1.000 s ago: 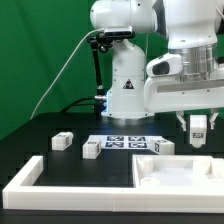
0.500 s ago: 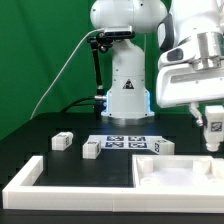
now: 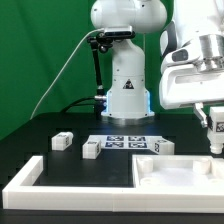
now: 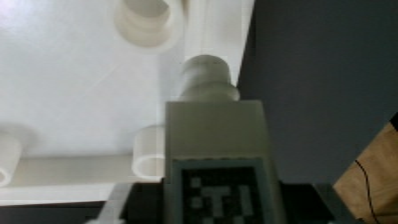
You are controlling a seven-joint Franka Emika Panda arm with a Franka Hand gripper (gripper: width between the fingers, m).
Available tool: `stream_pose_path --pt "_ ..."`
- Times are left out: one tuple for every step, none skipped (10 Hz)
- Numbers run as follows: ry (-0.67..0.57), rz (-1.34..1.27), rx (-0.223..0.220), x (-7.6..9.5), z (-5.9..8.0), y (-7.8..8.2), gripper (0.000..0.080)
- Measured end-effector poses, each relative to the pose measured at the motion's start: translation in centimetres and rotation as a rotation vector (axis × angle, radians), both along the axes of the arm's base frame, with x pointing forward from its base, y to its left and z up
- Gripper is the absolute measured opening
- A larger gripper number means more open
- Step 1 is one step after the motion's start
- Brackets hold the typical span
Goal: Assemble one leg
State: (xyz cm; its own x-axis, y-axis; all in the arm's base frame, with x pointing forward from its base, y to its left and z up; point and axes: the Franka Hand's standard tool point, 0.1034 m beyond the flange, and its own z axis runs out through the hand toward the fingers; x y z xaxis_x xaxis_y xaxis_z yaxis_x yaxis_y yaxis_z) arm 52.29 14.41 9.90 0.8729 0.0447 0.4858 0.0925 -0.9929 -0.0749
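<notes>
My gripper [image 3: 213, 128] is shut on a leg [image 3: 214, 138], a stubby white block, at the exterior view's far right, above the right side of the large flat white panel [image 3: 178, 172]. In the wrist view the held leg [image 4: 210, 130] fills the middle, its black-and-white tag facing the camera and its round peg end over the panel's edge [image 4: 89, 90]. My gripper [image 4: 214, 200] shows only as dark jaws beside the tag. Three more legs lie on the black table: one [image 3: 62, 141], another [image 3: 91, 149], and a third [image 3: 163, 147].
The marker board [image 3: 125, 142] lies flat between the loose legs. A long white border rail [image 3: 28, 176] frames the table's front and left. The panel has raised round sockets [image 4: 146, 18]. The robot base [image 3: 125, 95] stands behind.
My gripper has swung to the exterior view's right and slightly up, carrying the leg from above the panel's back edge to the far right edge of view.
</notes>
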Motion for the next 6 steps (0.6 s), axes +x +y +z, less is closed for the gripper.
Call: stream_pose_path --pt "-0.006 0.029 -0.024 0.8 -0.2 -0.7 0.0289" --pt "-0.021 0.053 -0.043 2.1 0.0 -1.1 0.0289" --pt "-0.027 0.072 -0.057 3.4 0.1 -1.6 0.029" --pt "-0.039 0.08 -0.07 4.7 0.0 -2.3 0.029" --pt "-0.043 0.079 -0.075 5.6 -0.2 -2.8 0.029" --pt "-0.04 0.076 -0.073 6.0 -0.1 -2.8 0.029"
